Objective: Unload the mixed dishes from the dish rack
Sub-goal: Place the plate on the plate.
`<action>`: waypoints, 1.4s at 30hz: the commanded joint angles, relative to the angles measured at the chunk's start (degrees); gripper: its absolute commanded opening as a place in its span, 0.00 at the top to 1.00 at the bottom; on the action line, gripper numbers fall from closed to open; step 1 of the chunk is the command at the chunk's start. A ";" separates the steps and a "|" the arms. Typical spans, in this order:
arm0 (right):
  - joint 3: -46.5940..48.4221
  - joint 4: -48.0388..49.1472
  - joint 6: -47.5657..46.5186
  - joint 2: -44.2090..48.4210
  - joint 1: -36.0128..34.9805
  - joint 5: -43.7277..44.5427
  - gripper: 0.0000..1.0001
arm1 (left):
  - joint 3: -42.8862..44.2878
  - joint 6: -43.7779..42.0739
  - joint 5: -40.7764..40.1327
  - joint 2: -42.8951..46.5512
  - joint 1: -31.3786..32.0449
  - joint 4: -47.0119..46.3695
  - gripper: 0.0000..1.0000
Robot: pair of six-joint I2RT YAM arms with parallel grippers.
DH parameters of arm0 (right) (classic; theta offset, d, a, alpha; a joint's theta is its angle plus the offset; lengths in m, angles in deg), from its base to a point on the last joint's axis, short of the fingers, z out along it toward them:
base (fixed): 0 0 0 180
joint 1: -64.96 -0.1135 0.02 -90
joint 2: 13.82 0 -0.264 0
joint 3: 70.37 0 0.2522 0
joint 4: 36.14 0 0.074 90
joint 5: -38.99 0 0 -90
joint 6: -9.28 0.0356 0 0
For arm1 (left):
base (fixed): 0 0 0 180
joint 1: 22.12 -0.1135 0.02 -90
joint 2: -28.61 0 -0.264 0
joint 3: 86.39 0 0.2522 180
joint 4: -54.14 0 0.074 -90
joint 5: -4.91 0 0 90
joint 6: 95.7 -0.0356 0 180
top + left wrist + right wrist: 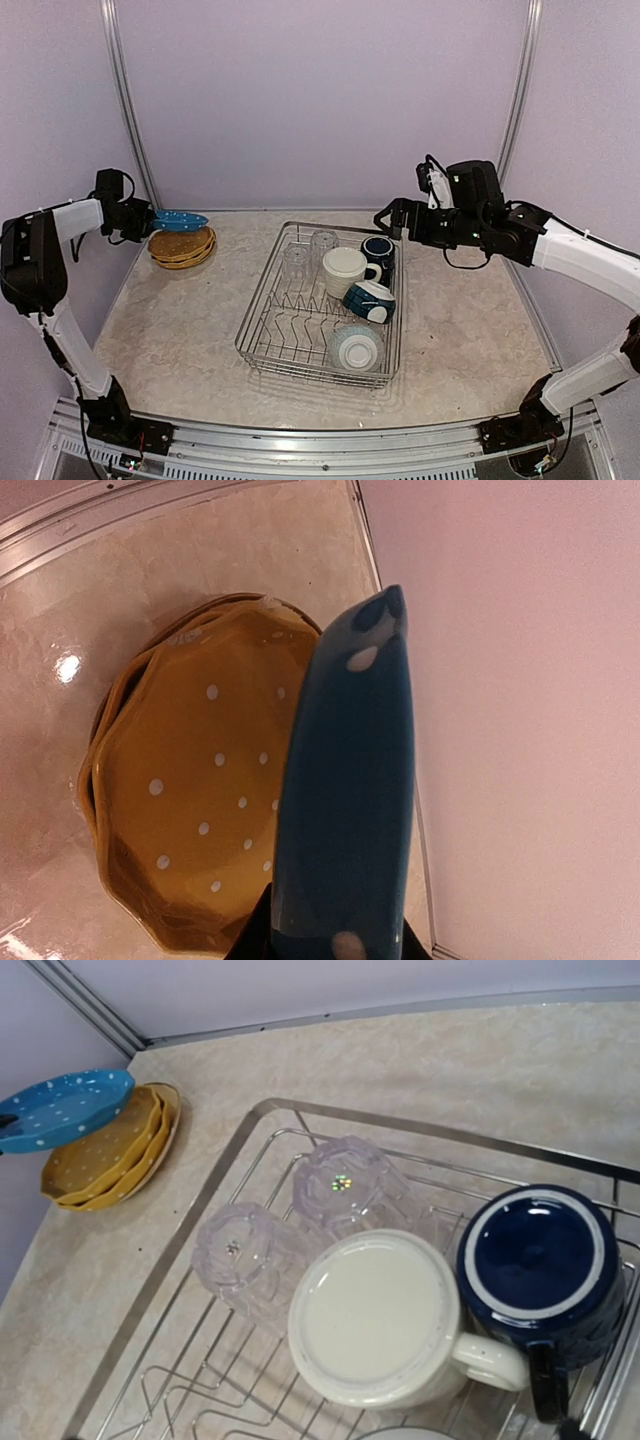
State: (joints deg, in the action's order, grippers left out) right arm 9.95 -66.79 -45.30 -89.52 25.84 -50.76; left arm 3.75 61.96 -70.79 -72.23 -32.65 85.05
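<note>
Left hand [150, 220] grips blue plate [182, 219] over yellow stack [182, 247]; right hand [390, 217] near rack [263, 290], fully open.

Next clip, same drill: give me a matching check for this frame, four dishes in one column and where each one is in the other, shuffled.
Things
1. blue plate
2. yellow plates
3. cream mug
4. glass tumblers

Places
A. in the dish rack, next to the navy mug
B. held by the left gripper, over the yellow stack
C. far-left corner of the dish rack
D. stacked on the table, left of the dish rack

Pairs: 1-B, 2-D, 3-A, 4-C
</note>
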 commanded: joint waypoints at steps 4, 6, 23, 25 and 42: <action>-1.26 -0.09 0.95 1.01 0.49 -0.16 0.00 | 1.77 -1.46 3.35 -1.26 -0.68 -8.60 1.00; -1.31 0.01 0.86 0.92 0.53 -0.16 0.00 | 1.78 -1.64 3.94 -1.69 -0.80 -8.77 1.00; -3.29 1.59 0.70 2.29 0.50 -0.16 0.00 | -0.44 -1.51 4.39 -1.56 -1.14 -7.31 0.74; -3.75 2.05 0.70 2.59 0.49 -0.16 0.00 | -0.63 -1.84 4.36 -1.42 -1.11 -6.73 0.68; -5.21 2.28 0.54 4.05 0.47 -0.16 0.00 | -2.57 -5.32 3.12 4.25 -2.52 2.05 0.02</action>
State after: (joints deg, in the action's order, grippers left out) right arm 5.36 -64.80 -44.71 -86.88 25.84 -50.85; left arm 2.57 57.72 -69.19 -71.55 -33.39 87.54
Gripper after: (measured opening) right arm 0.997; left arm 0.947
